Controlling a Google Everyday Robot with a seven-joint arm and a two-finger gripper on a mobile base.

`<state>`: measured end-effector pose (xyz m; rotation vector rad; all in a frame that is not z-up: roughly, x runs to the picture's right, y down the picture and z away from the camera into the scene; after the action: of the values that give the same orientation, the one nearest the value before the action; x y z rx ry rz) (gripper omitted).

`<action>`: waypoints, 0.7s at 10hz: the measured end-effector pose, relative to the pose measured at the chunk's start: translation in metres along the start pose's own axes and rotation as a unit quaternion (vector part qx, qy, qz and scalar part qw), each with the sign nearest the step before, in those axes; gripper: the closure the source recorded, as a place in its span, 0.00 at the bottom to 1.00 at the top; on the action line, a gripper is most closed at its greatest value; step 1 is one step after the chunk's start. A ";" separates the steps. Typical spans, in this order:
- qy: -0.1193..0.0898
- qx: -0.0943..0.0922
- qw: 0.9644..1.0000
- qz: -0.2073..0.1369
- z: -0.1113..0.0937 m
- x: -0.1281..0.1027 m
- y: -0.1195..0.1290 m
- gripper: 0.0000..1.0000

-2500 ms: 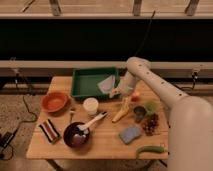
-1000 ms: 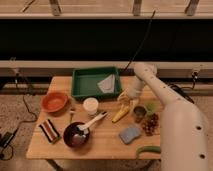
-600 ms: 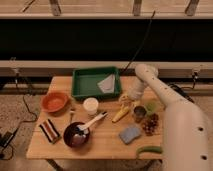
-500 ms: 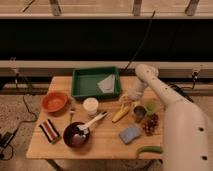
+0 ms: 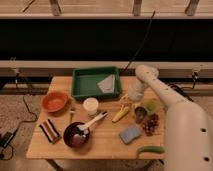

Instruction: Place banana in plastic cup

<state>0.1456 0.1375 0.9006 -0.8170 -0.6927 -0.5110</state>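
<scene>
The banana (image 5: pixel 120 115) is small and yellow and lies on the wooden table (image 5: pixel 107 147), right of centre, tilted with its upper end pointing right. My gripper (image 5: pixel 125 101) hangs from the white arm right over the banana's upper end, at or very near it. The pale lime-green plastic cup (image 5: pixel 151 106) stands upright to the right of the banana, behind a dark metallic cup (image 5: pixel 140 114). The cup's inside is not visible.
A green tray (image 5: pixel 80 85) holding a grey cloth (image 5: pixel 106 83) sits at the back. A white cup (image 5: pixel 91 106), an orange bowl (image 5: pixel 54 101), a dark bowl with a white spoon (image 5: pixel 77 135), a blue sponge (image 5: pixel 130 133), dark grapes (image 5: pixel 150 124) and a long green vegetable (image 5: pixel 150 150) surround the banana.
The arm's elbow has swung to the right and the gripper has come down onto the banana's upper end. The banana lies in about the same place.
</scene>
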 end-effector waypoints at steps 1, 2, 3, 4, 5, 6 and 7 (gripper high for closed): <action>0.002 -0.002 1.000 -0.003 0.001 -0.001 0.001 0.31; 0.003 -0.002 1.000 -0.005 0.002 -0.002 0.002 0.31; 0.005 -0.004 1.000 -0.009 0.003 -0.004 0.003 0.31; 0.006 -0.005 1.000 -0.010 0.004 -0.004 0.003 0.31; 0.007 -0.004 1.000 -0.011 0.004 -0.005 0.002 0.33; 0.008 -0.003 1.000 -0.012 0.005 -0.006 0.002 0.40; 0.008 -0.003 1.000 -0.013 0.005 -0.007 0.002 0.52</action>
<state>0.1403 0.1434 0.8975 -0.8087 -0.6873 -0.5422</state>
